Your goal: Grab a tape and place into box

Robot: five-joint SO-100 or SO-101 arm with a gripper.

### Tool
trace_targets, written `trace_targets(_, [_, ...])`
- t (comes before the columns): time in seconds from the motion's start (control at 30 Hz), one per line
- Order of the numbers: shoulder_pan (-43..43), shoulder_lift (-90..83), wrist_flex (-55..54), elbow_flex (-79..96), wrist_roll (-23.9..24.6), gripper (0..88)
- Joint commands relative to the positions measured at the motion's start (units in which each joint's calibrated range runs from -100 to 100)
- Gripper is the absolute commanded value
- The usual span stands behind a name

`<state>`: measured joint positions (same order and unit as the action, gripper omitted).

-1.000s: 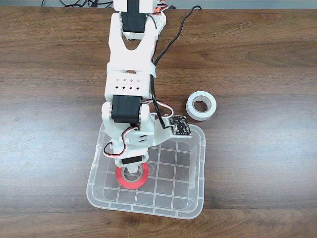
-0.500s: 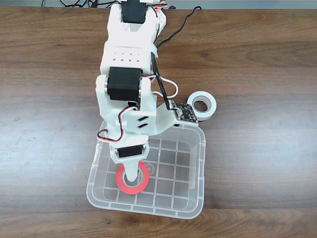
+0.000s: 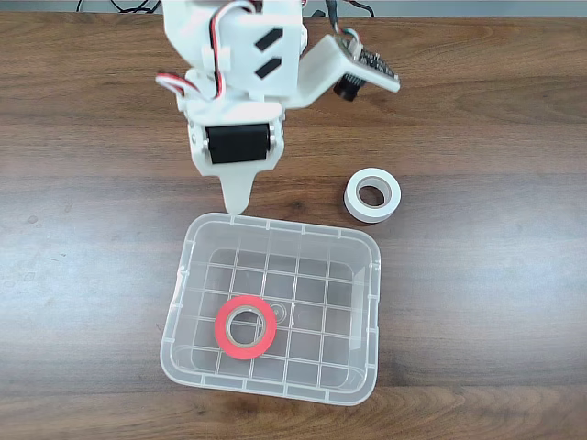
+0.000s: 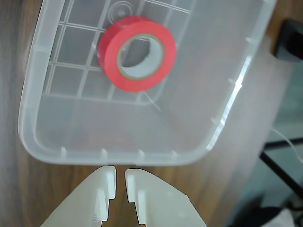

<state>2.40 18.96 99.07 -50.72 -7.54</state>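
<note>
The red tape [image 3: 224, 335] lies flat on the grid bottom of the clear box [image 3: 275, 225], left of its middle and free of the gripper. In the wrist view the tape [image 4: 110, 53] shows as a red ring with a grey core, inside the box [image 4: 29, 138]. My white gripper [image 3: 237, 203] hangs above the table just beyond the box's far rim, pointing down. In the wrist view the gripper [image 4: 117, 169] has its fingers almost together, with only a thin slit and nothing between them.
A white tape roll [image 3: 386, 203] lies on the wooden table to the right of the box's far right corner. The arm and its black cable [image 3: 348, 87] reach in from the top edge.
The gripper let go of the red tape inside the box, rose out of it and drew back past the far rim. The tape stays on the box bottom.
</note>
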Motion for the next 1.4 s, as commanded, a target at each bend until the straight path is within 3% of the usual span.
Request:
trace_targets(0.0, [-0.06, -14.86, 0.93, 8.89, -0.21, 1.2])
trace_targets(0.37, [-0.14, -40.36, -1.81, 43.23, -1.42, 1.3])
trace_targets(0.73, [-2.26, -64.5, -14.74, 82.39, -2.74, 1.3])
trace_targets(0.97, [-8.18, -74.96, -25.61, 107.18, -2.05, 1.2])
trace_targets(1.17, [-8.4, -85.74, -37.77, 126.19, 2.27, 1.1])
trace_targets(1.37, [-6.65, -94.18, -39.48, 135.39, 2.64, 1.1])
